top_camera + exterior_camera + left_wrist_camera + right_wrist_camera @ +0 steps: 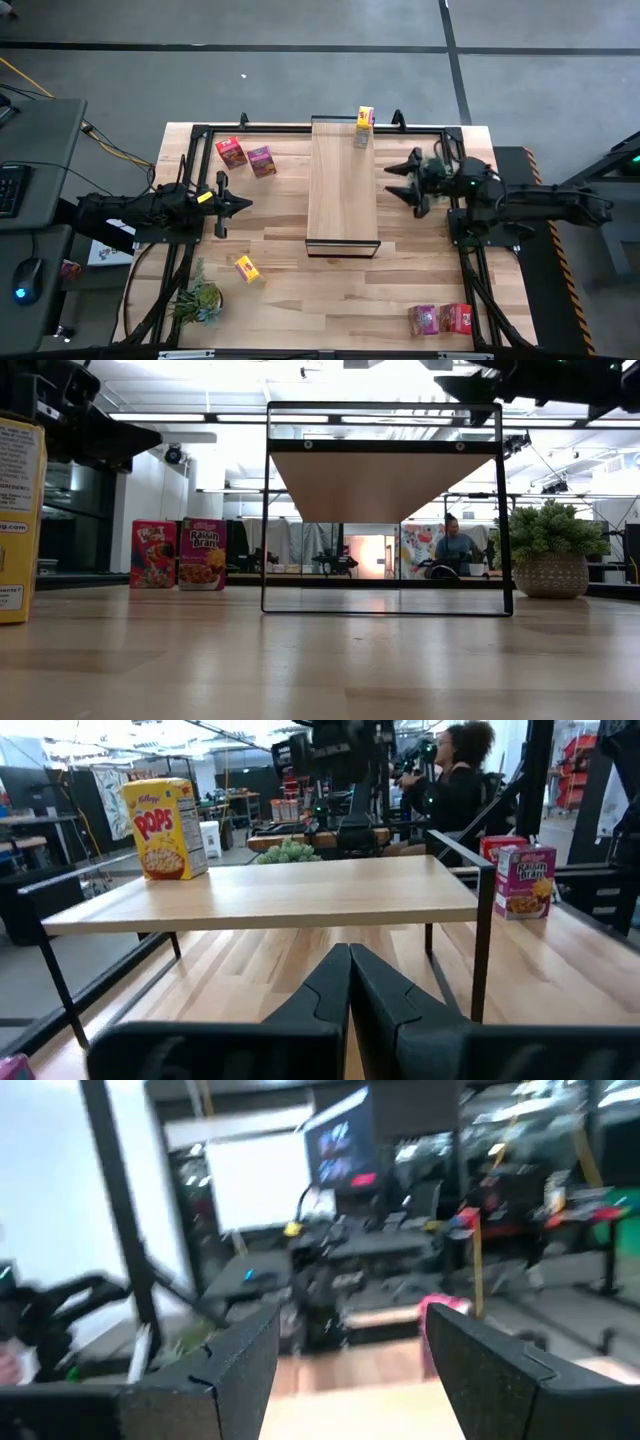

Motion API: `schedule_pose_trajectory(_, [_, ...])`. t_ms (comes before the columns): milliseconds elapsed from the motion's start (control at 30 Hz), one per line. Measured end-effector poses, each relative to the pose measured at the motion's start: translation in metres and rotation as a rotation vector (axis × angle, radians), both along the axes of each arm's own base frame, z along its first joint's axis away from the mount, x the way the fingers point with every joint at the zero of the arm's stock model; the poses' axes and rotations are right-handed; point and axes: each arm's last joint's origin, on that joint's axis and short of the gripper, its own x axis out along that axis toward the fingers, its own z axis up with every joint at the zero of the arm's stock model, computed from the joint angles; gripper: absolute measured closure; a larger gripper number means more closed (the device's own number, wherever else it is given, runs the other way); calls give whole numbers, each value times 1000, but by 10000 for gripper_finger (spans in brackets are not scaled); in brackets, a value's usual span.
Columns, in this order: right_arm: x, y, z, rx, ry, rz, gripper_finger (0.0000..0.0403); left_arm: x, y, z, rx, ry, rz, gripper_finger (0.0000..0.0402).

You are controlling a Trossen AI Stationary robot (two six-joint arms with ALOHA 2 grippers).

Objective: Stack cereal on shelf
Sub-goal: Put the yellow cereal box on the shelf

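The right pincer (402,181) stands right of centre in the high view, just off the right long edge of the shelf (342,190). Its two fingers are spread wide with nothing between them; the right wrist view shows the same wide gap (350,1350). The right arm reaches in level from the right edge of the frame, its pincer pointing left toward the shelf.

The left pincer (243,204) stands left of centre in the high view, near the left long edge of the shelf but apart from it. Its fingers are pressed together to a point and hold nothing, as the left wrist view confirms (350,982). The left arm lies level from the left edge of the frame, its pincer pointing right at the shelf.

The shelf runs from the upper centre to the middle of the high view, resting on the wooden surface (300,300). One yellow box (365,119) stands upright on the top end of the shelf, at its right corner.

Five more boxes sit on the surface. A red box (231,151) and a purple box (262,161) are side by side at upper left, left of the shelf. A second yellow box (247,268) lies at lower left, near a potted plant (200,299). A second purple box (424,320) and a second red box (456,318) sit side by side at lower right.
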Motion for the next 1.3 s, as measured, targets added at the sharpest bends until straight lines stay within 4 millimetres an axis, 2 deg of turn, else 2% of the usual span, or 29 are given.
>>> schedule_pose_trajectory(200, [15, -3, -12, 17, 63, -2, 158, 0, 0, 5, -42, -55, -2, 401])
schedule_pose_trajectory(367, [23, -5, -15, 23, 52, -17, 158, -3, 0, 24, -148, -255, -21, 382])
schedule_pose_trajectory(533, [25, -5, -16, 39, 47, -14, 158, 4, -2, 39, -153, -205, -60, 300])
schedule_pose_trajectory(667, [25, -5, -16, 39, 49, -10, 158, 19, -6, 50, -111, -91, -87, 213])
schedule_pose_trajectory(767, [25, -5, -16, 33, 55, -11, 158, 35, -12, 63, -97, -10, -174, 157])
schedule_pose_trajectory(867, [25, -5, -17, 18, 61, -13, 158, 53, -24, 78, -95, 107, -290, 117])
schedule_pose_trajectory(967, [25, -5, -18, 18, 72, -14, 158, 69, -41, 90, -87, 260, -382, 99])
schedule_pose_trajectory(1167, [25, -5, -19, 21, 88, -15, 158, 91, -87, 103, -6, 540, -550, 94])
schedule_pose_trajectory(1300, [26, -5, -20, 22, 95, -17, 158, 97, -117, 105, 59, 684, -569, 97])
